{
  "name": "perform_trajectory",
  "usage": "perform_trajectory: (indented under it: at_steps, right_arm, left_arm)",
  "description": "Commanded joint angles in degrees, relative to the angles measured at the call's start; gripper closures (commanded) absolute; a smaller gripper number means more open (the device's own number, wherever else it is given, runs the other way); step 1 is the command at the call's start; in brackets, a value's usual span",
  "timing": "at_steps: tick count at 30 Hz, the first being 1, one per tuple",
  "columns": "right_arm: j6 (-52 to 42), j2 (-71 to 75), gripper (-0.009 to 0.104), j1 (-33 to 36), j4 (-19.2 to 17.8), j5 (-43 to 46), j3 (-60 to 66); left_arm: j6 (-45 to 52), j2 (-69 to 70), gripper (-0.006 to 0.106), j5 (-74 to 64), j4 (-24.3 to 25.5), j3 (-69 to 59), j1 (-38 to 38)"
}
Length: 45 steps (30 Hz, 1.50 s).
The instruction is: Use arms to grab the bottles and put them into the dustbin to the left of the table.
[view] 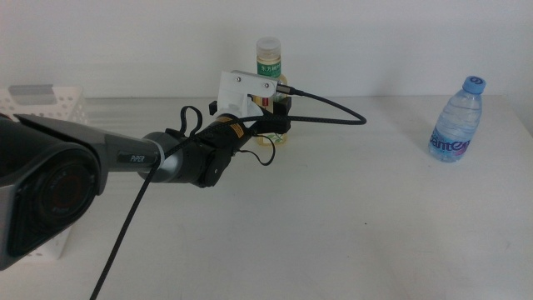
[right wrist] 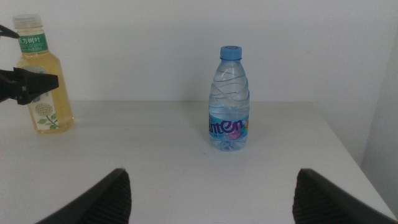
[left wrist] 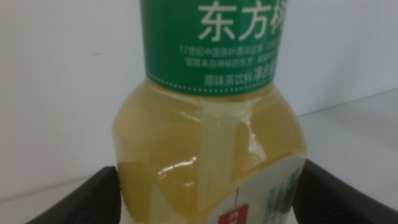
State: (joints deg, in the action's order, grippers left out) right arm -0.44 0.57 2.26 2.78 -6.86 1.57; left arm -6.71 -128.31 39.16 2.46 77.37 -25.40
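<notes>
Right, I've got my left arm stretched in from the left side across the counter (view: 391, 233), and its left pincer (view: 279, 112) is sitting at the tea bottle (view: 270, 62) up by the far edge, roughly mid-width. On the left wrist camera the yellowish bottle (left wrist: 208, 149) fills almost the whole picture, green label band above, pale tea below, and the two dark jaws stand one on each side of its body, spread wide with the bottle between them; I can't tell whether either jaw is touching the plastic, so I read it as released and not clamped. From the right wrist camera I can see one black finger of that same pincer reaching in beside the tea bottle (right wrist: 43, 87), which stands upright with its white cap on. My right pincer (right wrist: 211, 199) is out of the middle view; its jaws are spread well apart with nothing between them, and it faces the water bottle (right wrist: 229, 99). That small clear bottle (view: 456, 121), blue cap on, stands upright near the counter's far right corner, well apart from the tea bottle. Over at the counter's left edge the white perforated dustbin (view: 46, 102) sits partly hidden behind my left arm's housing.
</notes>
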Motion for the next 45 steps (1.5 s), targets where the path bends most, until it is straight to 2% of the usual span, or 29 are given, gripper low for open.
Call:
perform_trajectory:
  at_steps: [1, 10, 19, 21, 25, 34, 36, 38, 45]
  right_arm:
    - [-0.3, 1.6, 0.027, -0.4, -0.5, 4.2, -0.4]
    - [-0.3, 1.6, 0.027, -0.4, -0.5, 4.2, -0.4]
    - [-0.3, 1.6, 0.027, -0.4, -0.5, 4.2, -0.4]
    - [-0.3, 1.6, 0.027, -0.4, -0.5, 4.2, -0.4]
    - [-0.3, 1.6, 0.027, -0.4, -0.5, 4.2, -0.4]
    - [-0.3, 1.6, 0.027, -0.4, -0.5, 4.2, -0.4]
    - [-0.3, 1.6, 0.027, -0.4, -0.5, 4.2, -0.4]
    - [-0.3, 1.6, 0.027, -0.4, -0.5, 4.2, -0.4]
    - [-0.3, 1.6, 0.027, -0.4, -0.5, 4.1, -0.4]
  left_arm:
    - [-1.1, 2.6, 0.01, 3.6, 0.6, 3.1, 0.7]
    - [-1.8, -0.7, 0.011, 3.5, 3.3, 6.9, 1.6]
    - [-7.0, -2.6, 0.026, 3.6, 6.0, 8.8, 2.7]
    - [-7.4, -2.6, 0.023, 3.4, 6.2, 8.8, 2.8]
    - [-7.4, -2.7, 0.01, 2.5, 6.9, 8.8, 2.8]
    - [-6.9, -3.0, 0.012, 2.8, 8.1, 9.1, 3.0]
    - [-7.0, -3.0, 0.017, 2.1, 10.0, 9.4, 3.4]
    - [-7.5, -3.0, 0.029, 2.1, 12.7, 9.4, 4.0]
    - [-18.4, -1.9, 0.094, 1.2, 24.2, 9.1, 5.5]
